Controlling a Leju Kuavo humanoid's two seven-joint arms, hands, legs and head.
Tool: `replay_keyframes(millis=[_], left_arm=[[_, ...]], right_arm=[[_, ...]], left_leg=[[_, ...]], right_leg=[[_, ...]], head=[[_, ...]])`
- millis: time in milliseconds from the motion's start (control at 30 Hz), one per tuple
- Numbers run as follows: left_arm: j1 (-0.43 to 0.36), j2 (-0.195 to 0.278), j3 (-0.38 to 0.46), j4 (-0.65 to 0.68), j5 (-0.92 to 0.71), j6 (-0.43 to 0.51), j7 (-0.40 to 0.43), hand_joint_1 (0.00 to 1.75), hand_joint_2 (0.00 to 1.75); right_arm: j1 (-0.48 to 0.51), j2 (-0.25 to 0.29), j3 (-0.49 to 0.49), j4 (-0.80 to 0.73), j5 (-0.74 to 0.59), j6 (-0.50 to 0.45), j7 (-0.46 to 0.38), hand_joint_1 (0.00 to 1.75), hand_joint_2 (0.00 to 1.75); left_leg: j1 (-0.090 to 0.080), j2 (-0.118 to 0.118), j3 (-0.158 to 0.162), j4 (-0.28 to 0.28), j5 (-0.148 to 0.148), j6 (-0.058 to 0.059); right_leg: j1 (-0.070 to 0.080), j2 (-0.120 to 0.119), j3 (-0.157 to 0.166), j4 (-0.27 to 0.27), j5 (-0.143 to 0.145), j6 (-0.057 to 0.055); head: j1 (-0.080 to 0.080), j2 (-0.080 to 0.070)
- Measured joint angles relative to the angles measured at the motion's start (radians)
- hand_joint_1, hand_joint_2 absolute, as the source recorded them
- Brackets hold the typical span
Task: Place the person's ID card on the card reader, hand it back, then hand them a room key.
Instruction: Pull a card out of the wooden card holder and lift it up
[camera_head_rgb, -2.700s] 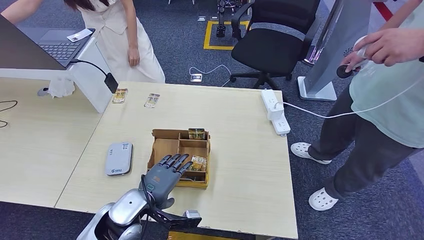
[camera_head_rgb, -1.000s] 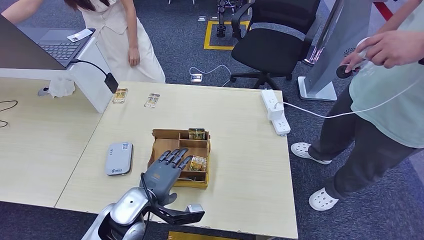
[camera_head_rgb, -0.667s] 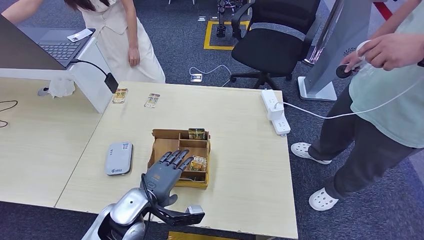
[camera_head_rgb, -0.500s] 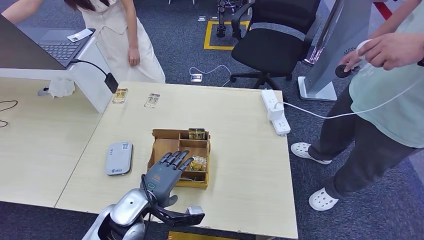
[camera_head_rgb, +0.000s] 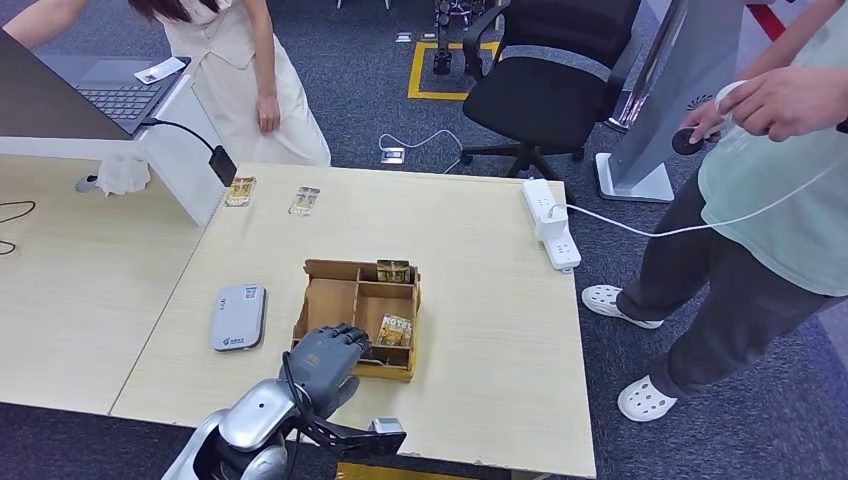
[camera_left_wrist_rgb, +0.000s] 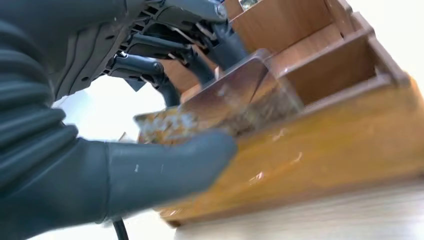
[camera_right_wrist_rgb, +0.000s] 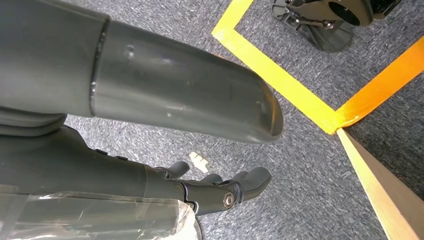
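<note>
Room key card (camera_head_rgb: 396, 331) stands tilted in the near right compartment of the wooden organizer box (camera_head_rgb: 345, 301), pinched between the thumb and curled fingers of the robot's left hand (camera_head_rgb: 325, 355). Left of the box lies the grey card reader (camera_head_rgb: 238, 316); beyond it, two cards (camera_head_rgb: 240, 191) rest near the table's (camera_head_rgb: 480, 300) far edge. The right hand (camera_right_wrist_rgb: 220, 192) hangs over carpet, fingers loosely apart and holding nothing.

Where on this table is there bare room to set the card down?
Bare tabletop lies between the wooden box and the power strip, and beyond the box, between the two far cards and the strip. It is crowded at the near side of the box, where the left hand pinches a card.
</note>
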Motion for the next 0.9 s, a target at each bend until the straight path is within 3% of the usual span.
replay_keyframes(millis=[900], left_arm=[[-0.012,0.025,-0.002,0.011,0.051,-0.017,-0.001,1.75,1.75]], right_arm=[[-0.003,-0.002,0.017,0.000,-0.021,-0.001,0.012,0.00,0.00]], left_leg=[[0.000,0.000,0.001,0.000,0.000,0.000]], right_leg=[[0.000,0.000,0.001,0.000,0.000,0.000]], head=[[0.000,0.000]])
